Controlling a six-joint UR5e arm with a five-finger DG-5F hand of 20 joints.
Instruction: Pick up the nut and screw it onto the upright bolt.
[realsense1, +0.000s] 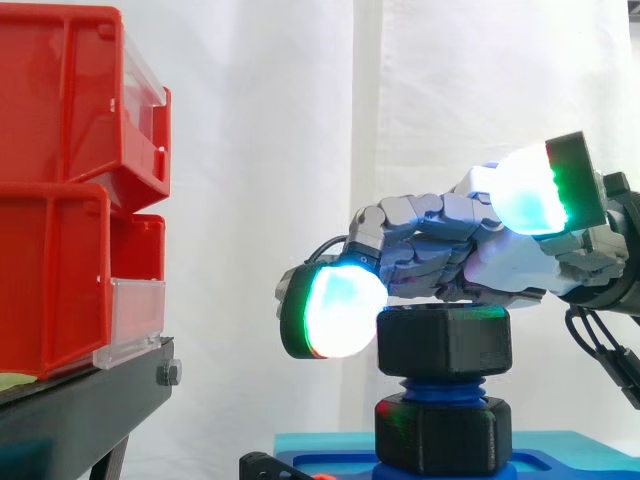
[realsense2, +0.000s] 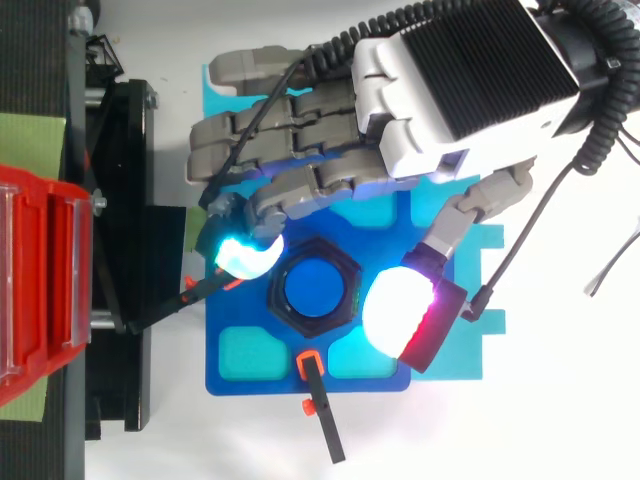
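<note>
A black hexagonal nut (realsense1: 443, 340) sits on top of the upright blue bolt (realsense1: 440, 385); from above the bolt's blue top (realsense2: 315, 290) shows through the nut (realsense2: 278, 300). A second black nut (realsense1: 443, 432) sits lower on the bolt, at the blue base plate (realsense2: 240, 375). My hand (realsense2: 450, 90) hovers just over the upper nut with its fingers relaxed. One glowing fingertip (realsense1: 335, 310) hangs at the nut's left side, close to or touching it. The thumb pad (realsense1: 535, 190) is raised above the nut's level, apart from it. The hand holds nothing.
Stacked red bins (realsense1: 60, 200) on a black stand (realsense1: 80, 400) rise at the left, a short gap from the fingertip. Black clamp bars with orange tips (realsense2: 320, 410) hold the base plate's edges. White table lies to the right of the plate.
</note>
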